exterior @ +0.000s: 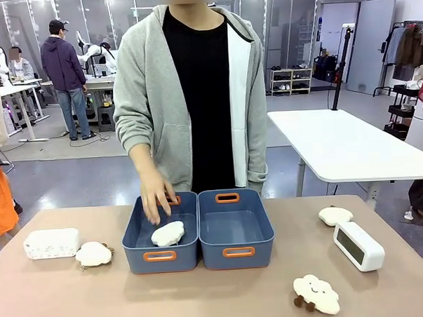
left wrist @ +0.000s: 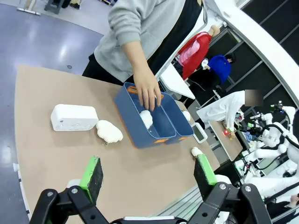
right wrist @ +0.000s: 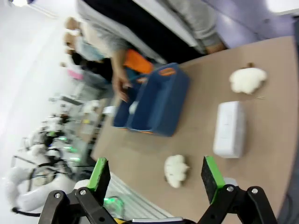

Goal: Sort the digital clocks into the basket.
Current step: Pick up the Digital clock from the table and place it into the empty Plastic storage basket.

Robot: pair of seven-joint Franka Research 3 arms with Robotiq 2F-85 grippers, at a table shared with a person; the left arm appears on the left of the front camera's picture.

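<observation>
While left claw (left wrist: 148,170) and right claw (right wrist: 155,173) gape empty, bare table (exterior: 203,299) fronts the baskets (exterior: 223,260)

One white digital clock (exterior: 51,243) lies left of the two blue baskets (exterior: 216,259), the other clock (exterior: 358,245) right.

Left gripper (left wrist: 148,169): my jaws stand wide apart. Both black fingers rise from the lower edge of the wrist view, and the left pads (left wrist: 92,173), green, face each other with a broad gap between them. This wrist hangs high and looks down at a slant.

Right gripper (right wrist: 155,169): my jaws are equally wide. The right pads (right wrist: 99,173), green, sit on black fingers with the knuckle links showing below. This wrist is rolled to one side. Neither gripper touches or holds anything.
</observation>
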